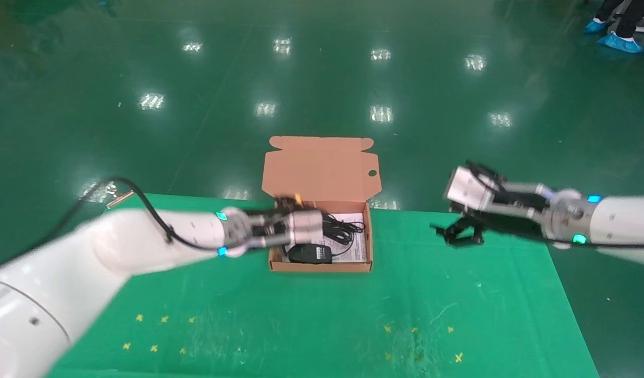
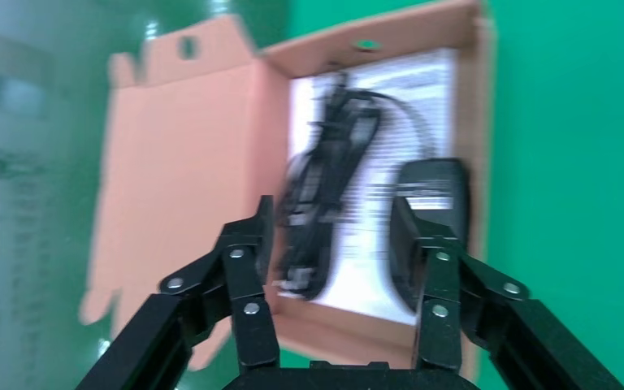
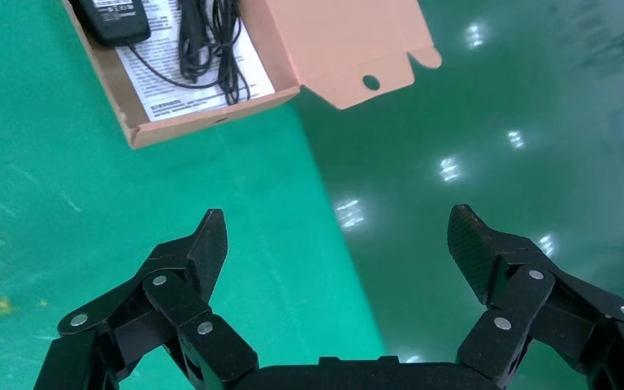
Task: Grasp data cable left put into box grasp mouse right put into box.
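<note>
The orange-brown box stands open at the table's back middle, its lid upright behind it. The black mouse lies inside at the front on the white sheet. The black data cable lies bundled inside behind it. My left gripper hovers over the box's left side, open and empty. In the left wrist view my left gripper frames the cable and the mouse. My right gripper is open and empty above the table, right of the box. It also shows in the right wrist view.
The green mat carries small yellow cross marks near its front. Its back edge runs just behind the box, with the glossy green floor beyond. A person's feet in blue shoe covers stand at the far right.
</note>
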`<state>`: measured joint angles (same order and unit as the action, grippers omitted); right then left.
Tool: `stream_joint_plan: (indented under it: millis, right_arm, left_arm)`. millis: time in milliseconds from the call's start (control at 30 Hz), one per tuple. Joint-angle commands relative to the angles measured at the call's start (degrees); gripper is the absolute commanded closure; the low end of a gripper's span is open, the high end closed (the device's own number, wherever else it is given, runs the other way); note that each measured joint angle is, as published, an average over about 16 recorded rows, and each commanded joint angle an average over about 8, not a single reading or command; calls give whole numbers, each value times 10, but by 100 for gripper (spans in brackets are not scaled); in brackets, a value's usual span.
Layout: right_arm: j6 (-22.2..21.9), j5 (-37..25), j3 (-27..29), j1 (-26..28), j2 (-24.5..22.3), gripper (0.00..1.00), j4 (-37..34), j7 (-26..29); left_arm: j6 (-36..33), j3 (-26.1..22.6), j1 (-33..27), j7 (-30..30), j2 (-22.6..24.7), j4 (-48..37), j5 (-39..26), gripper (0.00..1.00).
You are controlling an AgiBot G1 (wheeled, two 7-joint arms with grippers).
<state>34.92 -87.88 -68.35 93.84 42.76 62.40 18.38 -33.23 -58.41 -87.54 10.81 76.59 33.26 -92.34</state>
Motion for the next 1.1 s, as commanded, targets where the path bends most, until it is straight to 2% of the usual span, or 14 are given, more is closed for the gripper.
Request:
stream_joint_plan:
  millis: [33,300,533,1100]
  right_arm:
    - [-2,-1,1,2,-1,0,1,-1]
    - [7,-25,9,49,-12,0,21,-28]
    - [27,-34,13,58,-16,0,33,-40]
    - [164,107,159,-51,-34,0,55,-50]
  left_arm:
    - [0,1,-3,-4,-6,8,4,0]
    - [16,33,-51,-31,-29,13,33,0]
    - [0,52,-54,-43,-44,25,57,0]
    - [-154,162,39,-94,-154,136,189,0]
